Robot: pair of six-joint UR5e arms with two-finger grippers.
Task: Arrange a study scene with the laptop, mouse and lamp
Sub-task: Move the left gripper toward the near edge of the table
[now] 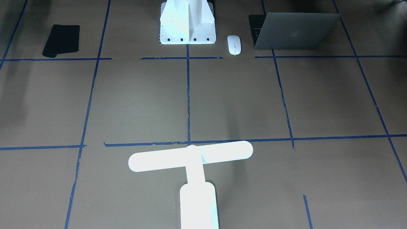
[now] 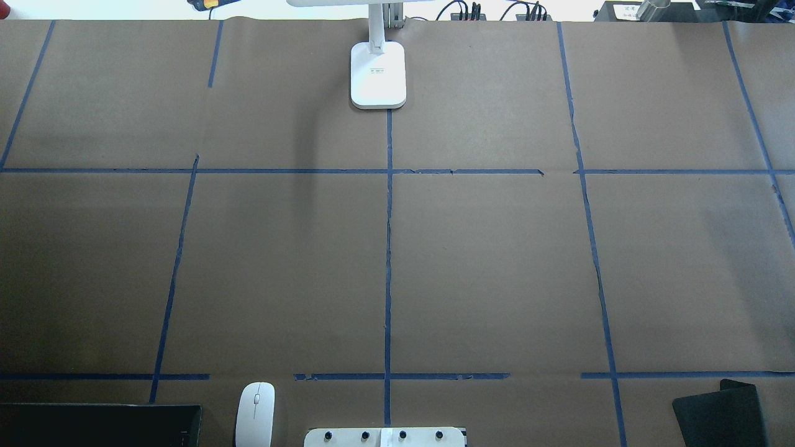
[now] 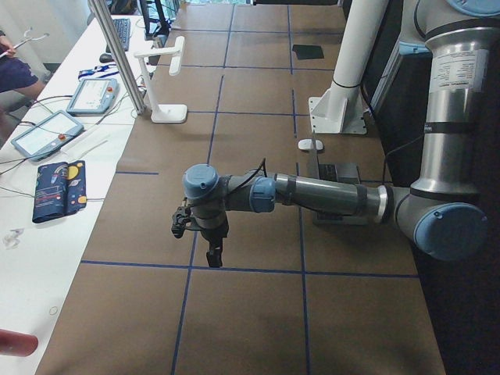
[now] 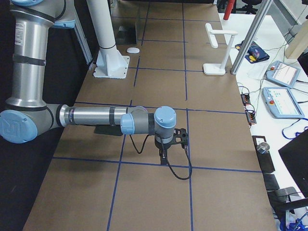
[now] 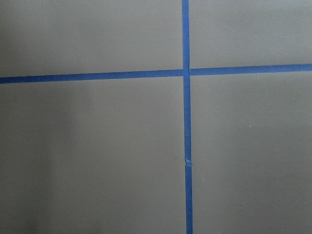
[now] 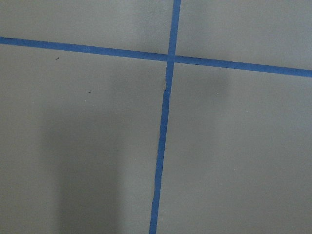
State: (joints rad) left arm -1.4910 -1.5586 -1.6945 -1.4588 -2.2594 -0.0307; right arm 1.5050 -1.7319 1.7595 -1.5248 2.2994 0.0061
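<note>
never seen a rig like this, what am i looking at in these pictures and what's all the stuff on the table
It is a robot with two arms at a paper-covered table. Two cameras look down on it, one from behind the robot and one facing it. Two more look along the table from its ends. The last two sit on the wrists and see only paper and blue tape.

On the table are a half-open laptop, a white mouse beside it, a lamp at the far edge, a black mat and a white pedestal.

The left gripper and right gripper hang over bare table, holding nothing visible. I cannot tell whether they are open or shut.
</note>
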